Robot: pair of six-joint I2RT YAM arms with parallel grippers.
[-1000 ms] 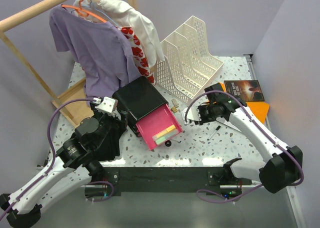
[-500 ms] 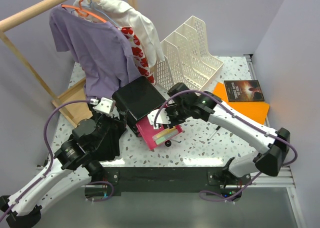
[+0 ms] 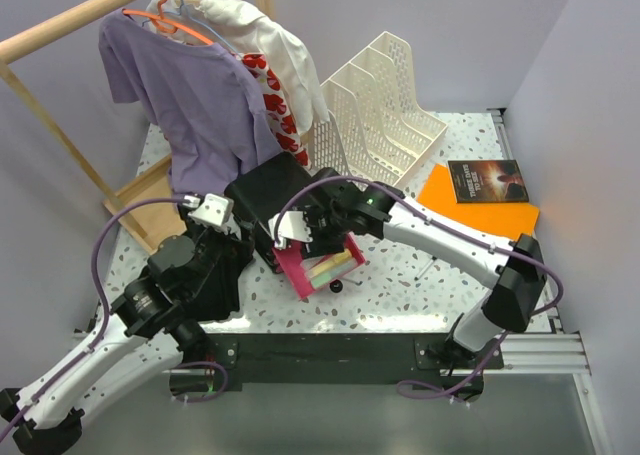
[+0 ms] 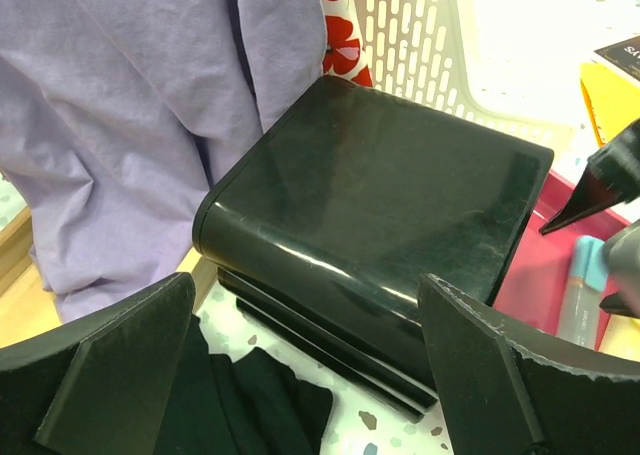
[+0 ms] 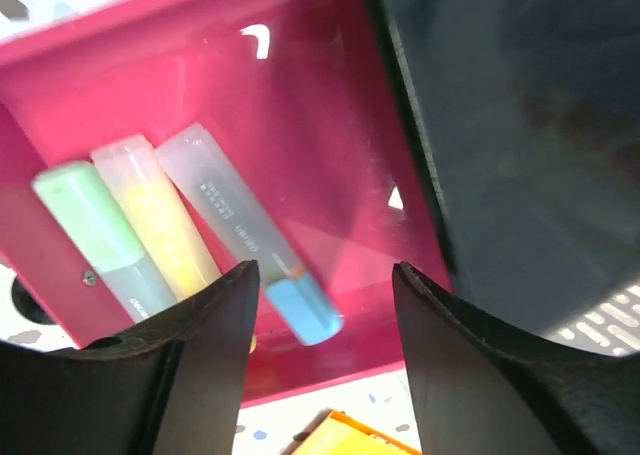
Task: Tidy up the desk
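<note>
Reaching across the desk (image 3: pixel 410 290), the right gripper (image 5: pixel 320 275) hangs directly above the open pink drawer (image 3: pixel 325 262). Its fingers are spread wide and hold nothing.

**Left arm.** The left gripper (image 4: pixel 305 285) is also spread wide and empty. It faces the near corner of the black drawer box (image 4: pixel 380 195), with one finger to each side of that corner and no visible contact.

**Drawer contents.** Three highlighters lie side by side on the drawer floor: a green one (image 5: pixel 85 225), a yellow one (image 5: pixel 165 230) and a clear one with a blue cap (image 5: pixel 240 230).

**Desk location.** The desk is the speckled white top that carries everything listed here. The arm bases sit at its near edge.

**Progress (judgement).**
- Done: the pens appear to be stowed in the drawer.
- Outstanding: the drawer stands pulled out of the black box and probably needs to be pushed shut.
- Outstanding: a book (image 3: pixel 485 180) lies on an orange folder (image 3: pixel 445 190) at the right side of the desk, beside a cream file rack (image 3: pixel 385 115). The slots of the rack that can be seen look empty, so both items probably belong in it.
- Outstanding: a thin dark item (image 3: pixel 432 267) lies loose on the desk near the right arm. It is too small to identify.

Overall, the task appears to be partly complete.
</note>
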